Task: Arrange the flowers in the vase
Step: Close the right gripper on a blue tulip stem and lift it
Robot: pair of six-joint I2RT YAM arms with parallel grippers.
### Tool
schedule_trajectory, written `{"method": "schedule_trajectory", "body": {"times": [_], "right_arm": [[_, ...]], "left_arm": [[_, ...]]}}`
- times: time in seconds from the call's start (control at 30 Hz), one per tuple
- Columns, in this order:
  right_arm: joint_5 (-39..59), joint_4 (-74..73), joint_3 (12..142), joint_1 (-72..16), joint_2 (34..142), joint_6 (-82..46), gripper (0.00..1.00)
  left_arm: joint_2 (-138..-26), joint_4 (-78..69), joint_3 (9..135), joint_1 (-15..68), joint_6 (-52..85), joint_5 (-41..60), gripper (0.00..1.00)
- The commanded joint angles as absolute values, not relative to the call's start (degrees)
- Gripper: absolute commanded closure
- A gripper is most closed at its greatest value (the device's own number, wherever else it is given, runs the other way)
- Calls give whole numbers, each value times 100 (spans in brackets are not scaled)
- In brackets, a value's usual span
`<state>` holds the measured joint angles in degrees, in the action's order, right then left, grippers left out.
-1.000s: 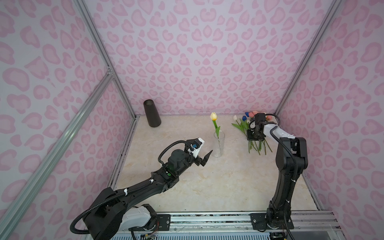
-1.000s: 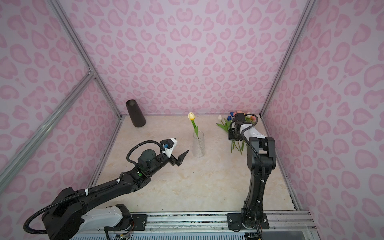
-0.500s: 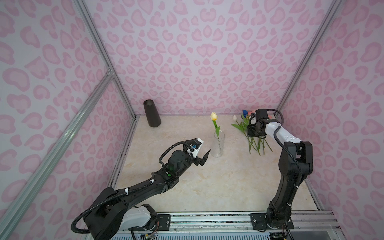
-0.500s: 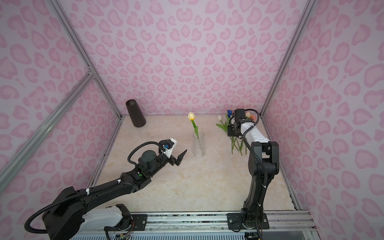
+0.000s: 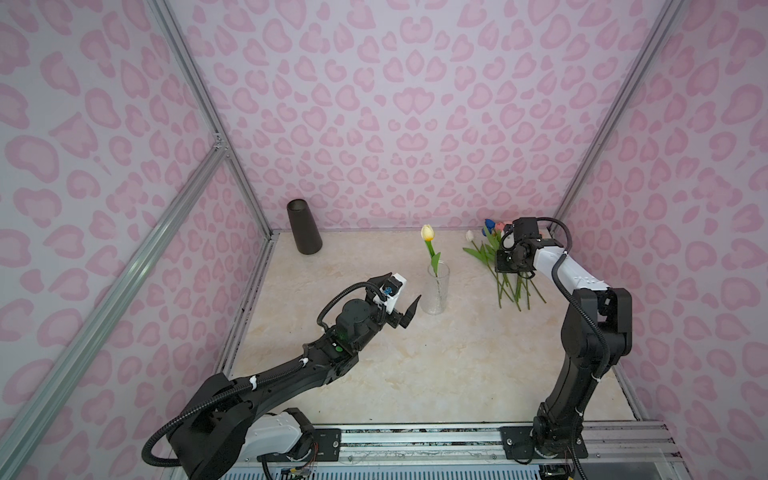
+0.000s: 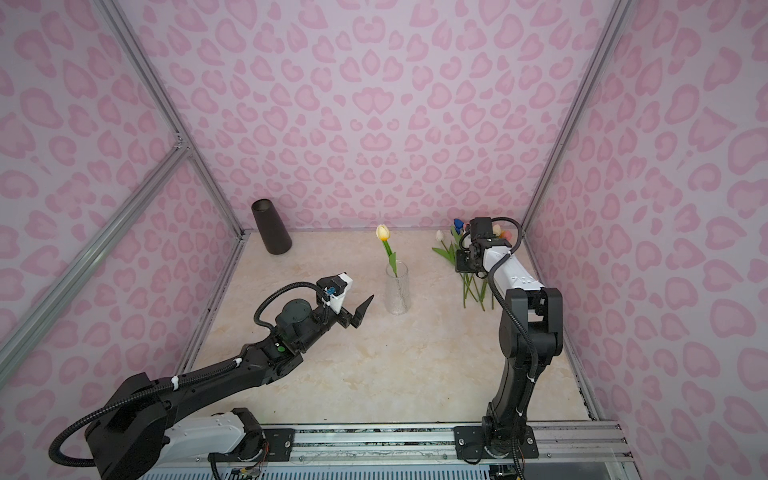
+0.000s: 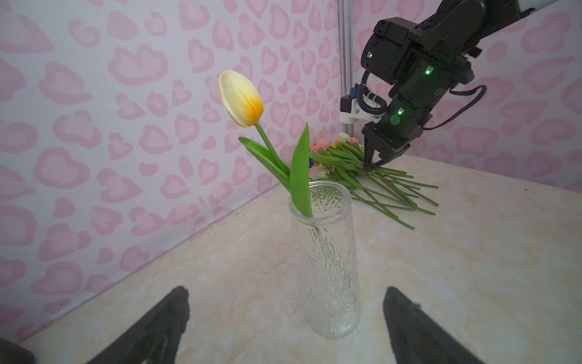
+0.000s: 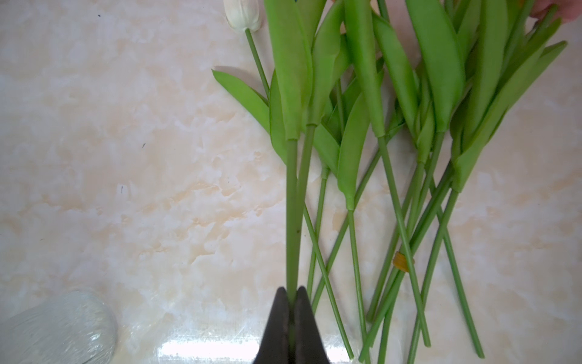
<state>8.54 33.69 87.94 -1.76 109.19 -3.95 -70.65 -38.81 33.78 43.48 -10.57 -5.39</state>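
Over the flowers (image 8: 437,78) on the worktop (image 8: 126,157), my right hand (image 8: 292,291) pinches green stems (image 8: 292,220); my left hand (image 7: 285,293) hovers spread wide near the vase (image 7: 327,268).

Both top views: high at the near edge, looking down over the whole beige marbled tabletop (image 5: 415,374). Left wrist view: low, close, facing the clear textured glass vase (image 7: 327,268). Right wrist view: close above the green-stemmed tulip pile (image 8: 437,63), facing down; both wrist views share vase and pile.
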Motion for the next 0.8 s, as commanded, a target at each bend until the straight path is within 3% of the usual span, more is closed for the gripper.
{"method": "schedule_trajectory", "body": {"times": [0.0,0.17,0.27,0.33,0.77], "right_arm": [[981,3264,8889,-182,11013,-415,94],[1063,3230,8895,-182,11162,-463,91],[1131,3143,8777,-183,11196,-492,93],[1171,3145,8727,-180,11216,-468,100],[1559,3106,8749,-176,10691,-806,100]], "left_arm": [[-7049,-4088,3406,4342,-1126,-598,3],[-7115,-4115,3418,4341,-1021,-546,3],[-7155,-4079,3430,4340,-1038,-536,3],[-7138,-4071,3426,4342,-1059,-578,3],[-7090,-4105,3383,4342,-1104,-633,3]]}}
